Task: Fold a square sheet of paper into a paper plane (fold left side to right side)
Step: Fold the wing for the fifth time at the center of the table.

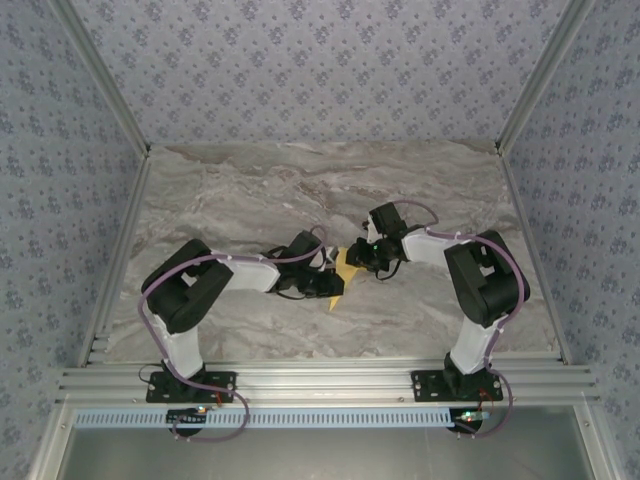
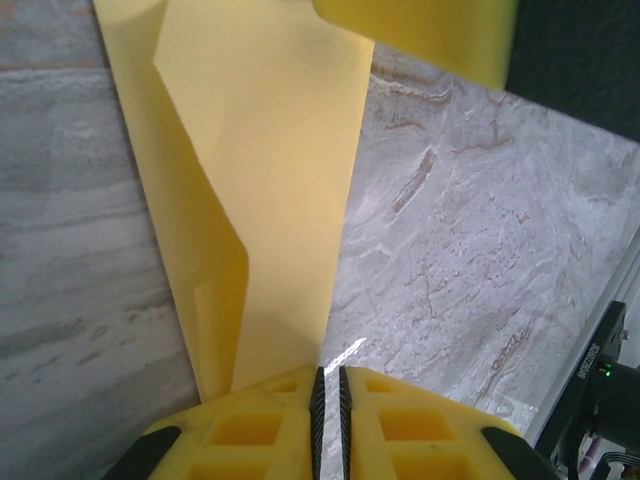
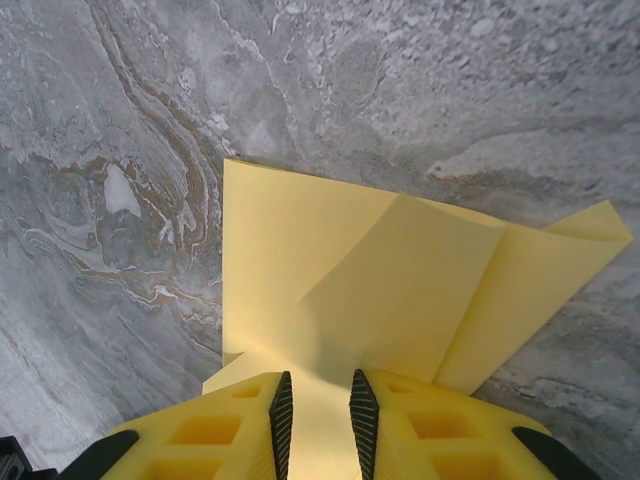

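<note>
The mustard-yellow sheet of paper (image 1: 347, 268) lies at the table's middle, folded over itself with slanted creases into a narrower paper-plane shape. My left gripper (image 1: 328, 284) meets it from the left and my right gripper (image 1: 366, 257) from the right. In the left wrist view the folded paper (image 2: 270, 180) runs away from my left gripper (image 2: 330, 372). Its edge ends at the left pad, and the jaws are closed to a thin slit with bare table showing through. In the right wrist view my right gripper (image 3: 318, 378) stands slightly open over the paper (image 3: 400, 290), which passes under both fingers.
The marble table (image 1: 250, 190) is bare around the paper. Aluminium rails (image 1: 320, 380) edge its near side, and patterned walls close in the left, right and back. A yellow finger of the right gripper (image 2: 420, 30) hangs over the paper's far end.
</note>
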Controlling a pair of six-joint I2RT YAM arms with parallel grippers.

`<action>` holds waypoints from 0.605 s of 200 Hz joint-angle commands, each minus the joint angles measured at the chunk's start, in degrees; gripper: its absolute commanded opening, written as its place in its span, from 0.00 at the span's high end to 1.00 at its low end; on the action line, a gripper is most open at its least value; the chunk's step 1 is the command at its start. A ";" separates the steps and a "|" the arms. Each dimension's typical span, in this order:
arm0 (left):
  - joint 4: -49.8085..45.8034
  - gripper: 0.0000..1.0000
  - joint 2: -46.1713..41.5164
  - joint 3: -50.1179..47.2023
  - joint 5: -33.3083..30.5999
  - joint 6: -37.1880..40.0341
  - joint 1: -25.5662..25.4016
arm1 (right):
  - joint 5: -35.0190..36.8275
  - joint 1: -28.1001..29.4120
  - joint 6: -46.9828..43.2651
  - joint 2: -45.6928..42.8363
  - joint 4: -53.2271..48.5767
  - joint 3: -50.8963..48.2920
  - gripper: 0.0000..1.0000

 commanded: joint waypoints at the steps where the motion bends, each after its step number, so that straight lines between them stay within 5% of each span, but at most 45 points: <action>1: -1.97 0.87 1.77 -1.61 -1.83 -0.07 -0.17 | 0.26 -0.48 -1.26 -1.47 -0.13 -2.67 0.79; 47: -1.90 0.93 2.04 -2.28 -2.69 -0.42 -0.40 | -2.32 -1.84 -2.03 -11.01 4.07 -6.79 0.93; 121: -2.34 0.94 1.96 -2.07 -3.31 -0.47 -0.72 | -2.84 3.03 1.51 -10.74 12.71 -10.60 0.94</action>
